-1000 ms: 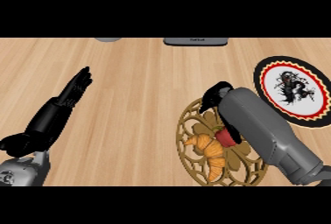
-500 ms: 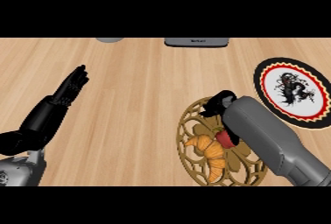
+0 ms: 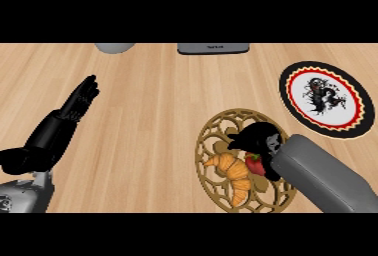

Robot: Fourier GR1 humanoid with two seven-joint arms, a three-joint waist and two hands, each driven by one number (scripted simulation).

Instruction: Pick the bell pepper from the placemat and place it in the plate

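The red bell pepper [image 3: 255,164] lies on the round golden lattice placemat [image 3: 214,180], right beside a croissant [image 3: 230,172]. My right hand [image 3: 255,140] sits low over the pepper, its fingers curled round the top of it and its thumb at the pepper's right; much of the pepper is hidden. The plate [image 3: 323,97], black-rimmed with a red ring and a dark dragon figure on white, lies to the upper right of the placemat, apart from it. My left hand [image 3: 74,107] rests open at the left, fingers straight and pointing away.
A grey object [image 3: 114,47] and a dark flat appliance [image 3: 214,48] stand at the counter's far edge. Bare wood [image 3: 155,115] spreads between my left arm and the placemat. My right forearm [image 3: 321,182] covers the placemat's right side.
My right hand has drawn back and down onto the pepper and curled over it. The pepper, croissant and plate stay where they were. The left hand has hardly moved.
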